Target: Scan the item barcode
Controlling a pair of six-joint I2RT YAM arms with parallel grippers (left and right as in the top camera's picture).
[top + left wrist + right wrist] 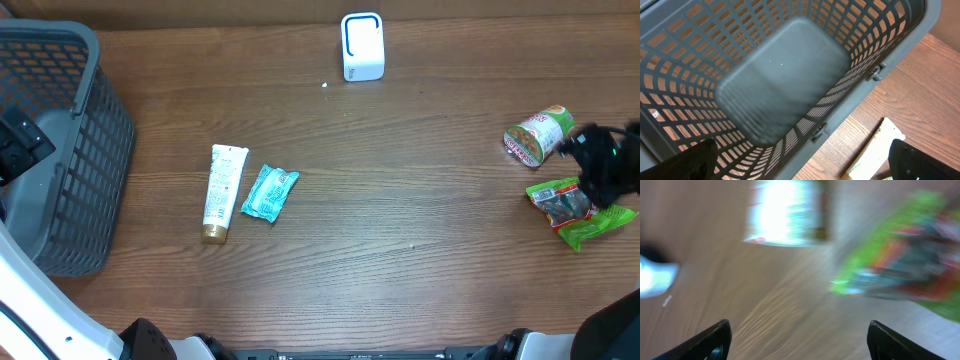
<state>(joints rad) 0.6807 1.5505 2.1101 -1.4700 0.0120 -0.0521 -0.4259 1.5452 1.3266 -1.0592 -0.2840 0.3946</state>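
Two pincers stood spread: left pincer, right pincer; I judged snack pouch light, crinkly, slippery; grip sealed edge.

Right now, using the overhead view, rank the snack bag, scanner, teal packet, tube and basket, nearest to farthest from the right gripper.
From the right gripper:
1. Green snack bag, beside it, far right.
2. White scanner, back middle.
3. Teal packet, left of centre.
4. Tube, just past the packet.
5. Basket, far left.

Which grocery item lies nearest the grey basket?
The white tube with the gold cap; the teal packet lies beside it, the can and green bag far away.
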